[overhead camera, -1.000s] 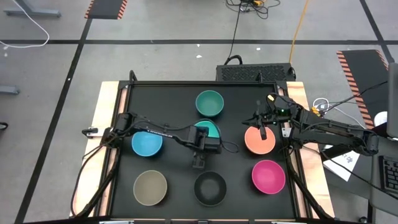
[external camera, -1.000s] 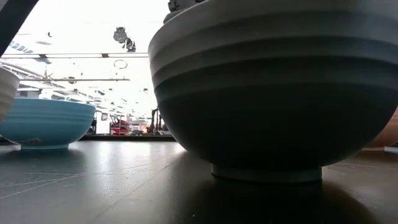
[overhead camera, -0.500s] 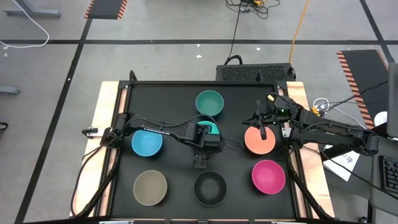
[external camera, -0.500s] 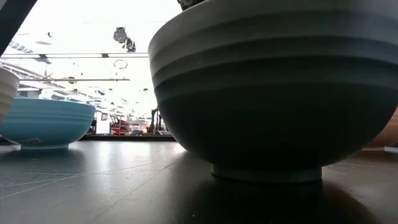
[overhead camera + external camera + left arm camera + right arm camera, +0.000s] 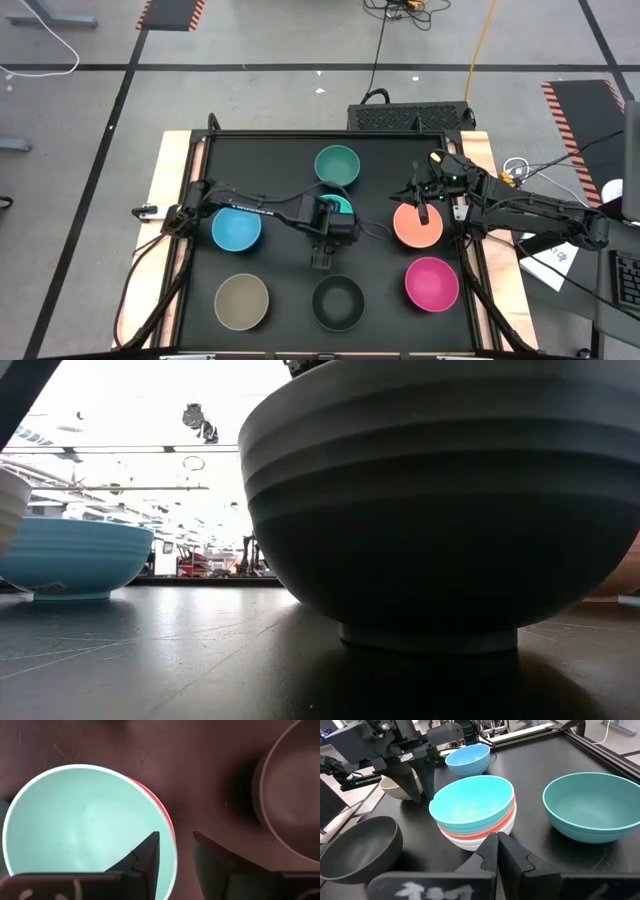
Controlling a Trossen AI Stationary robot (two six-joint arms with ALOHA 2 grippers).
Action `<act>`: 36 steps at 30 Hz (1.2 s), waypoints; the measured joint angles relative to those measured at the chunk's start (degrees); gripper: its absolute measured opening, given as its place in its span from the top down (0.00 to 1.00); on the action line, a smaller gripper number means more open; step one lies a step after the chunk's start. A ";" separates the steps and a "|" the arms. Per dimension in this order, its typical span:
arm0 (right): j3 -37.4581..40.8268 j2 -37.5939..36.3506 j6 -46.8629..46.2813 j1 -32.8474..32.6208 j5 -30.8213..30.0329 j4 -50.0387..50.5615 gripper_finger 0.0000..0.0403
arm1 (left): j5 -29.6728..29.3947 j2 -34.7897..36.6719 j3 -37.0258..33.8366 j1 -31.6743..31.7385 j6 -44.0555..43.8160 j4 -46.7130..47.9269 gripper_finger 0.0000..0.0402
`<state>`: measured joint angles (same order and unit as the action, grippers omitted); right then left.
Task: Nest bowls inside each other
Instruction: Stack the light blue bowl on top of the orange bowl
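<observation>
Near the table's middle, a turquoise bowl (image 5: 470, 802) is nested in a red-pink bowl (image 5: 492, 826), which sits in a white bowl (image 5: 470, 841). My left gripper (image 5: 176, 835) hangs open just above the near rim of this stack (image 5: 337, 205). One finger is over the turquoise bowl's hollow and the other is outside it, and neither touches. Around the stack, each resting on its foot, stand a dark green bowl (image 5: 337, 165), blue bowl (image 5: 236, 230), tan bowl (image 5: 241, 301), black bowl (image 5: 337, 301), orange bowl (image 5: 418, 226) and magenta bowl (image 5: 431, 283). My right gripper (image 5: 497, 836) is shut above the orange bowl's far edge.
The black mat (image 5: 280, 160) has a raised frame around it, with wooden table edges on both sides. In the low view the black bowl (image 5: 440, 510) fills the foreground, with the blue bowl (image 5: 70, 560) farther off. There is bare mat between the bowls.
My left gripper has risen a little above the stack's near rim. The stacked bowls have stayed in place.
</observation>
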<state>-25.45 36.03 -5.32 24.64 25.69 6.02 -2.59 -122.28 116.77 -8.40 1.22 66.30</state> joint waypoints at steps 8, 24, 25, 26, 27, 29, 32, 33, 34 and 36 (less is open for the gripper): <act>-0.02 0.00 0.00 -0.02 0.04 0.00 1.00 | -0.02 0.00 -0.43 1.51 -0.07 -0.98 0.68; -0.04 0.00 0.00 0.00 0.07 -0.04 1.00 | 2.66 0.07 -4.02 2.11 0.01 -3.37 0.76; -0.04 0.00 0.00 -0.01 0.05 -0.03 1.00 | 3.18 0.07 -4.02 2.11 0.21 -3.39 0.81; -0.04 0.00 -0.01 0.00 0.07 -0.02 1.00 | 3.77 0.07 -4.07 2.13 0.39 -3.47 0.87; -0.04 0.00 -0.02 -0.01 0.07 -0.05 1.00 | 4.08 0.07 -4.13 2.13 0.63 -3.48 0.92; -0.04 0.00 -0.02 -0.02 0.04 -0.17 1.00 | 4.07 0.07 -4.22 2.11 0.61 -3.08 0.97; -0.04 0.00 -0.02 -0.02 0.07 -0.22 1.00 | 4.54 0.07 -4.22 2.13 0.66 -3.62 0.97; -0.04 -0.01 -0.02 -0.01 0.06 -0.22 1.00 | 5.04 0.07 -4.22 2.20 0.92 -3.28 0.98; -0.04 0.00 -0.02 0.00 0.06 -0.22 1.00 | 5.58 0.07 -4.22 2.29 1.05 -3.08 0.99; -0.04 -0.02 -0.02 -0.01 0.06 -0.28 1.00 | 5.70 0.07 -4.22 2.57 1.00 -3.13 0.99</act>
<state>-25.50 36.01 -5.34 24.63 25.75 5.74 3.11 -122.21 112.55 -5.83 2.22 63.18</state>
